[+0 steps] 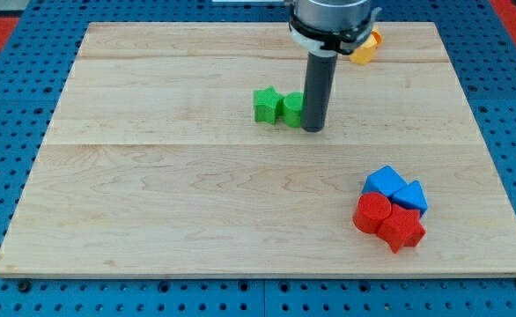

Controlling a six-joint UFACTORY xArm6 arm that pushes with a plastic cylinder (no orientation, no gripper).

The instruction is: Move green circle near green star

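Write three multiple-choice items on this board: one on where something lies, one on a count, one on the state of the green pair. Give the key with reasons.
1. Where is my tip relative to the green circle?
A. against its right side in the view
B. far off at the view's bottom
C. to the left of the green star

2. How many red blocks are there?
A. none
B. two
C. five

3. How do the green circle and green star stand?
A. at opposite corners
B. stacked
C. side by side, touching or nearly so

Key: 1 A, the rod stands right beside the circle. 2 B, a red cylinder and a red star sit by two blue blocks. 3 C, no clear gap shows between them.
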